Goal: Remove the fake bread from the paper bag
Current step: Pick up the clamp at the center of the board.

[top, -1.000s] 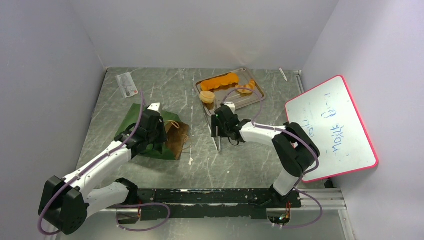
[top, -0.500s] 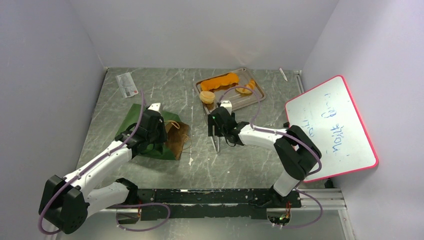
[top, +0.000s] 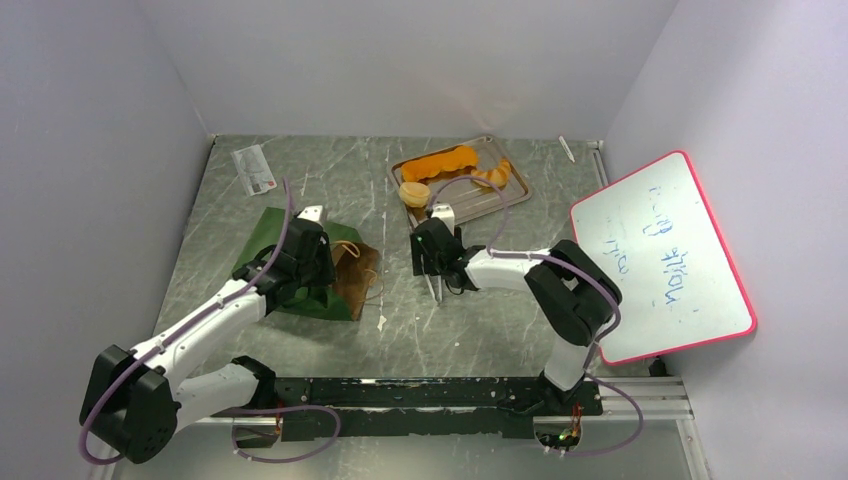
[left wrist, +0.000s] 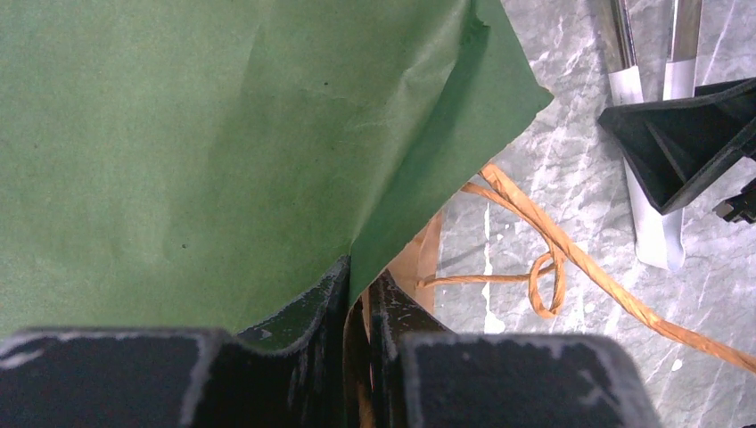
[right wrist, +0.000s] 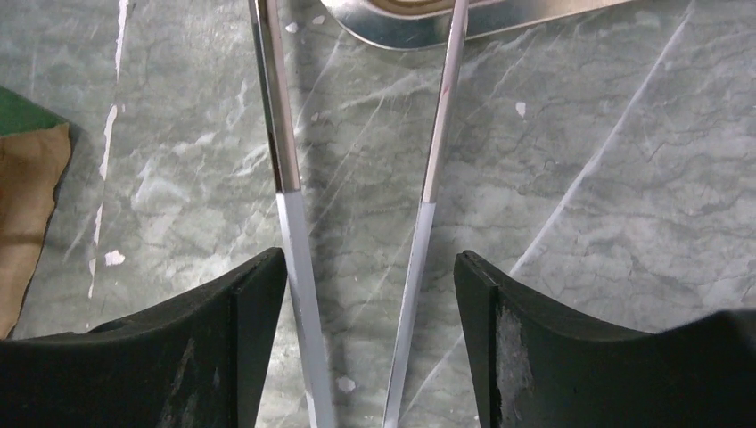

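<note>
Judging by the grey metal tray (top: 497,153) at the far middle of the table (top: 500,320), much of the job looks done; three pieces of fake bread (top: 440,161) lie in it, a long ridged orange loaf (top: 455,158), a pale round bun (top: 413,193) and a curled golden piece (top: 492,177), all matte and moulded. The paper bag (top: 265,238) lies on its side at the left, well apart from the tray, with its mouth edge held up off the table; its mouth faces right and its inside is hidden, so I cannot tell whether any piece remains. It is dull green creased paper outside and brown kraft within; its tan twisted-cord handles (left wrist: 544,267) loop loosely onto the veined stone-look surface. The left gripper (left wrist: 358,285) is pinched tight on the bag's edge at the mouth; the right gripper (right wrist: 370,267) stands with its jaws wide apart over a pair of shiny metal tongs (right wrist: 283,143) with whitish lower arms, straddling them; no squeeze on them shows.
</note>
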